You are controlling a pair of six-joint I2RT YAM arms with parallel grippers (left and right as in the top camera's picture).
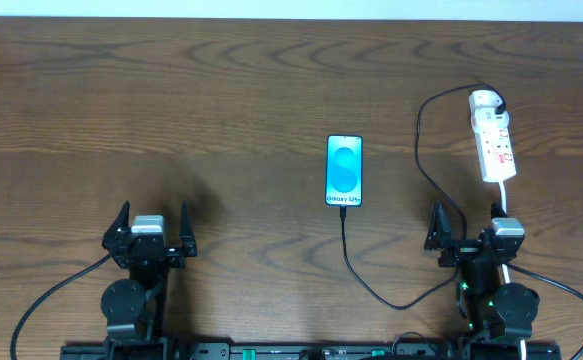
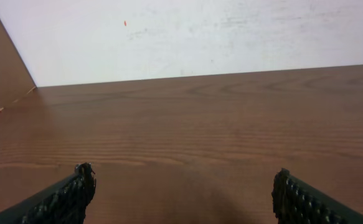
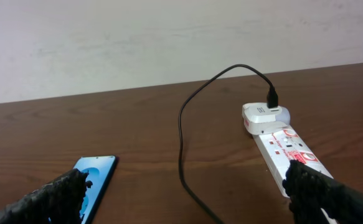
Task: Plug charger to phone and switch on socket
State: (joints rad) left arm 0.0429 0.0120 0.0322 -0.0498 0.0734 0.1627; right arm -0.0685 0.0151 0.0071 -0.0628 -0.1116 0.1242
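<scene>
Table [image 1: 221,110]: brown wood grain. It carries everything we list below.

Phone [image 1: 344,170] [image 3: 97,174]: lies flat near the table's middle with its blue screen lit and facing up. Its long axis runs 12 to 6 o'clock.

Charger [image 1: 419,140] [image 3: 180,134]: thin black cable. One end meets the phone's 6 o'clock edge. From there it loops toward 5 o'clock, near the right arm, then climbs toward 12 o'clock and arcs over to a white adapter [image 1: 485,100] [image 3: 265,115] seated at the socket's 12 o'clock end.

Socket [image 1: 494,140] [image 3: 281,146]: white strip with red marks, at 2 o'clock from the table's middle and well apart from the phone. We cannot tell its switch position.

White lead [image 1: 506,195]: leaves the socket's 6 o'clock end and runs past the right arm.

Left end effector [image 1: 153,215] [image 2: 182,186]: at 7 o'clock and released. Its fingers are spread wide over bare wood.

Right end effector [image 1: 468,225] [image 3: 186,186]: at 5 o'clock, just beyond the socket's near end. It is released, with its fingers spread.
</scene>
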